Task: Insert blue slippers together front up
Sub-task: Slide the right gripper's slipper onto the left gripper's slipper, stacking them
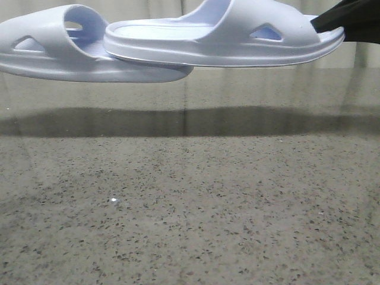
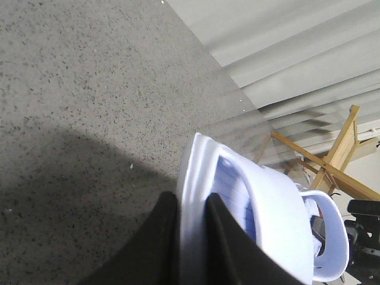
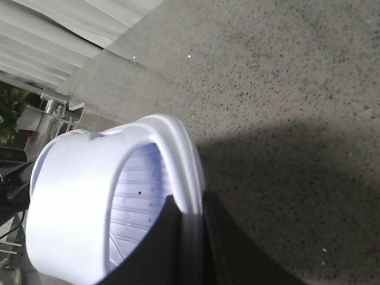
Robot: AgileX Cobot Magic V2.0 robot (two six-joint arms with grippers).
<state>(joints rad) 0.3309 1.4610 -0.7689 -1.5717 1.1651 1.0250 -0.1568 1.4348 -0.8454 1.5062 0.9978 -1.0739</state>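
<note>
Two pale blue slippers hang above the table in the front view. The left slipper [image 1: 71, 56] lies level, its end tucked under the right slipper [image 1: 225, 38], which overlaps it from the right. My left gripper [image 2: 191, 205] is shut on the left slipper's sole edge [image 2: 193, 178]; the gripper itself is out of the front view. My right gripper [image 3: 191, 205] is shut on the right slipper's sole edge [image 3: 184, 160]; its black body [image 1: 350, 21] shows at the top right. Ribbed footbeds [image 3: 139, 184] show under the straps in both wrist views.
The speckled grey tabletop [image 1: 190, 202] lies below, with the slippers' shadow across it [image 1: 190, 122]. Pale blinds [image 2: 309, 53] and a wooden frame [image 2: 338, 154] stand beyond the far edge. A green plant [image 3: 10, 113] stands off the table.
</note>
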